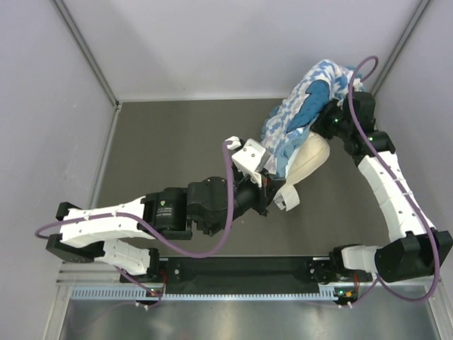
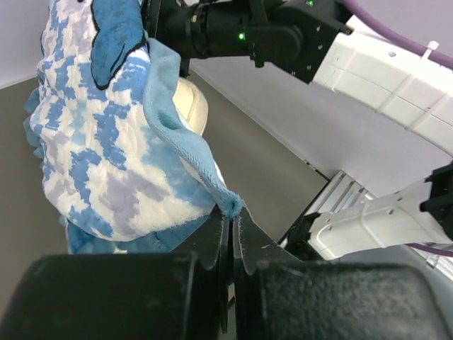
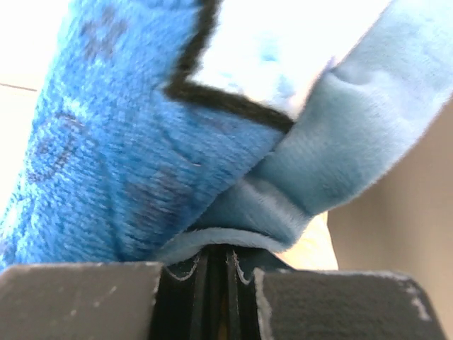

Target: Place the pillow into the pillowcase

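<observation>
At the table's [image 1: 177, 142] right rear, pinching the pillowcase [image 2: 106, 156] by its blue ruffled edge with the left gripper [image 2: 232, 216], jaws shut on a thin fold. Clamping the same ruffle farther back with the right gripper [image 3: 216, 255], jaws likewise pressed together. Draping over the pillow [image 1: 311, 156], cream end showing beneath. Judging both soft, light and floppy, thin pinches probably slipping, so favouring deeper bites at the opening's hem. Counting one pillowcase, one pillow.
</observation>
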`<state>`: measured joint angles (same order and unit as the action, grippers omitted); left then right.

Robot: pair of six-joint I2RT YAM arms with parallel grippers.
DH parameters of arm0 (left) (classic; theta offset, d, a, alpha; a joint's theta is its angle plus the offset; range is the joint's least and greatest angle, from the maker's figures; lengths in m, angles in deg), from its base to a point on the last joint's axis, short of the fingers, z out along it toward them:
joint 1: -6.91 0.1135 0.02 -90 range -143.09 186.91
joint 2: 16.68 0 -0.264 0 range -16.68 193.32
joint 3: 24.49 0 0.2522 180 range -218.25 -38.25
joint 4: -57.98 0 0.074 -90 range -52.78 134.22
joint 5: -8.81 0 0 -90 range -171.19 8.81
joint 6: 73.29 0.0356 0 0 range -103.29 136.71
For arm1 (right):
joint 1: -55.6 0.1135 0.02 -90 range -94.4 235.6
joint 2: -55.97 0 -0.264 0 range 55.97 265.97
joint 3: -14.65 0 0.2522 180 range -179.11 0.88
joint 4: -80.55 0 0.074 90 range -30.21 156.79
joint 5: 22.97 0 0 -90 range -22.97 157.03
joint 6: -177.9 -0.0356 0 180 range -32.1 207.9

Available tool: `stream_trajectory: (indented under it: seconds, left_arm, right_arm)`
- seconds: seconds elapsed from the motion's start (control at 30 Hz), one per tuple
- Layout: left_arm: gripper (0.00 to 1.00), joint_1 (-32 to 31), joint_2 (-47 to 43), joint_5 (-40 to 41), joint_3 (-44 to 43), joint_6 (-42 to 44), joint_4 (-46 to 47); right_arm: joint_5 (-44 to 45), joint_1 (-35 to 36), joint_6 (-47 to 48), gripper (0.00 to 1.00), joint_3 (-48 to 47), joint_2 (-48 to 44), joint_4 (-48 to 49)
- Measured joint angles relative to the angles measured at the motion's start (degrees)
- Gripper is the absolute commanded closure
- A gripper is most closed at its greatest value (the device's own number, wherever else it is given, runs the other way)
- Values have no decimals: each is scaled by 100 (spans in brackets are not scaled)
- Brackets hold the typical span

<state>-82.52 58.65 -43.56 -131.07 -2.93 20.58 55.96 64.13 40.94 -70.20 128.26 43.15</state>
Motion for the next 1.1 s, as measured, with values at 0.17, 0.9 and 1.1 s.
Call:
stream_trajectory:
  seconds: [0.17, 0.9, 1.1]
  left_arm:
    - [100, -116, -164, -59, 66, -109, 74]
    - [100, -13, -1976, 1233, 2258, -1976, -107]
    - [100, 1416, -1097, 17, 2343, -2352, -317]
  right_arm:
    - [490, -20, 555, 100, -767, -59, -957]
    - [4452, 2994, 3051, 100, -2645, 2181, -2382]
    - [4041, 3034, 3235, 100, -2074, 2114, -1453]
